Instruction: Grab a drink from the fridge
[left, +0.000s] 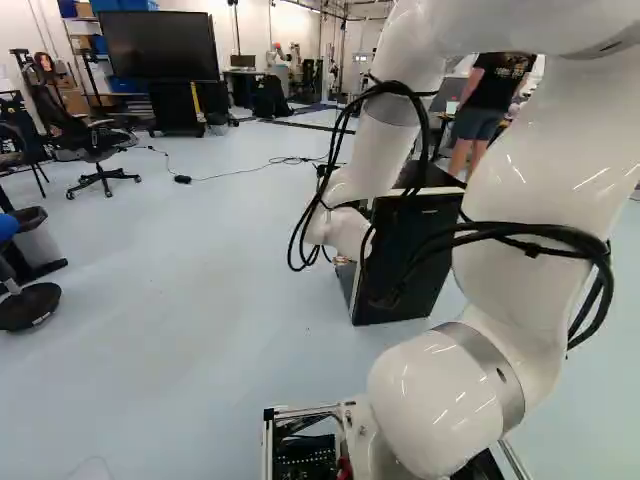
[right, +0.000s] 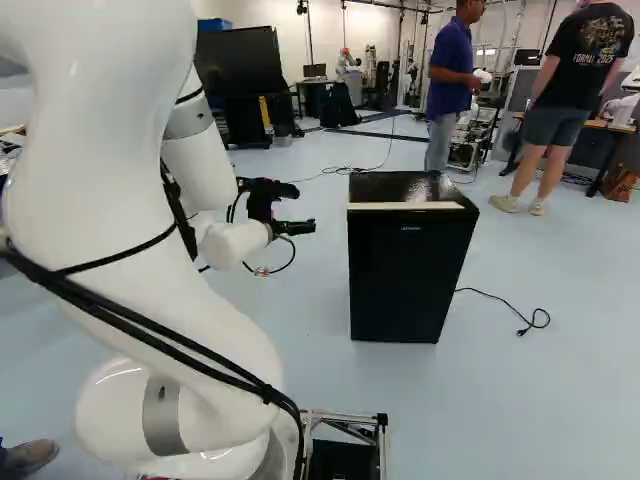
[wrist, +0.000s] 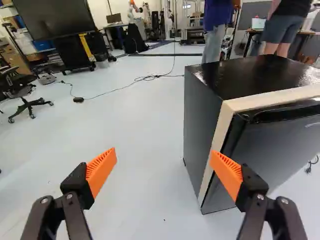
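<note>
1. The fridge (right: 408, 265) stands upright on the floor (wrist: 140, 125), its door (wrist: 280, 145) turned toward the base. A pale strip (wrist: 270, 99) runs along the door's top and near side edges; it looks like the seal. The door appears closed.
2. No drink shows in any view. I take it to be inside, so its kind and place on a shelf cannot be told.
3. The gripper (wrist: 163, 155) has its jaws spread wide, with nothing pinched between them. It is beside the fridge's left front edge; in the wrist view one orange pad (wrist: 227, 172) overlaps that edge, though I can't tell that they touch.
4. Opening the door seems the step in hand, so the task is at its start. I would work at the door's free edge; which edge carries the hinge is unclear.
5. The door should be stiff and glossy, a poor surface to pinch flat. A seal may resist, then give suddenly; a hard pull could drag or tip the fridge.
6. A chilled can or bottle would be fairly heavy for its size, slick if damp, and easily dented. Take it round the middle, squeezing gently, and keep it upright.
</note>
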